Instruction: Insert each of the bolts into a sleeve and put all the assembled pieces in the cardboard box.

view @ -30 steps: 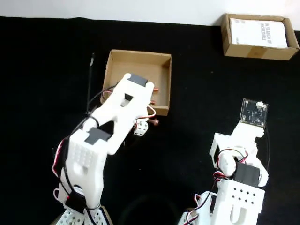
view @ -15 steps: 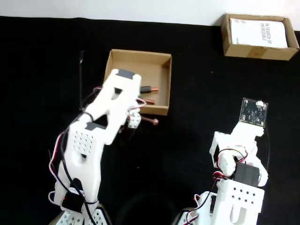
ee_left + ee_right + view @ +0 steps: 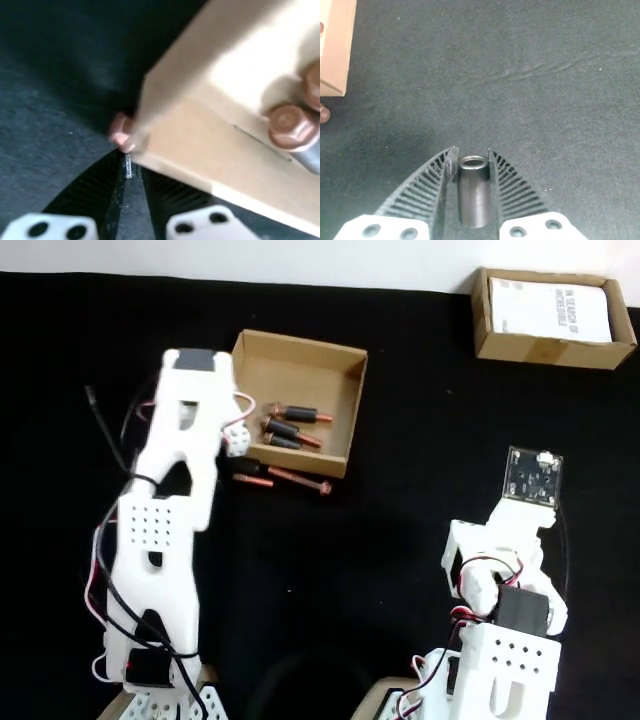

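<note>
Dark metal tube sleeve (image 3: 472, 192) clamped in right gripper (image 3: 471, 154), high view lower right, axis along fingers, mouth outward | bare black cloth (image 3: 420, 440) ahead | brown cardboard box (image 3: 300, 375) upper centre | left gripper (image 3: 131, 159) at its corner, grip unclear.

The open cardboard box (image 3: 300, 375) holds three assembled pieces (image 3: 285, 430), each a copper bolt seated in a dark sleeve, lying side by side near its front wall. Two more copper bolts (image 3: 300, 480) lie roughly end to end just outside that wall. One loose sleeve (image 3: 472, 192), a short dark metal tube, sits clamped between the fingers of my right gripper (image 3: 471, 157), its open end pointing outward.
</note>
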Controlling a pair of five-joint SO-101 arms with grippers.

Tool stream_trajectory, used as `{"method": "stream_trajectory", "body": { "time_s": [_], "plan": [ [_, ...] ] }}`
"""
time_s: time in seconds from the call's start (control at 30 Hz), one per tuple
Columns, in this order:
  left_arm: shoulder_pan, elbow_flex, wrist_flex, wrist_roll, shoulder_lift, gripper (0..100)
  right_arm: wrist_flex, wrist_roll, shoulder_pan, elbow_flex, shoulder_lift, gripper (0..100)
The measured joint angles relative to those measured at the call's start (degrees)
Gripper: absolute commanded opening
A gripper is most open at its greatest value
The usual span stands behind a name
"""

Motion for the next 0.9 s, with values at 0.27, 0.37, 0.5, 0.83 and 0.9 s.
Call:
{"method": "stream_trajectory", "body": {
  "time_s": [0.27,0.37,0.5,0.83,0.9],
  "plan": [
    [3.5,10.6,-0.4,0.1,-16.4,1,0.0,0.0,-0.8,0.0,0.0,0.6],
    [6.4,16.2,-0.4,0.6,-22.2,1,0.0,1.8,-0.8,0.0,0.0,0.6],
    [7.7,21.2,-0.4,5.6,-25.2,13,0.0,2.9,-0.8,0.0,0.0,0.6],
    [7.2,30.7,-0.7,9.8,-25.2,29,0.0,3.0,-0.8,0.0,0.0,0.6],
    [6.6,32.0,-2.8,9.8,-25.2,27,0.0,3.1,-0.8,0.0,0.0,0.6]
  ]
}}
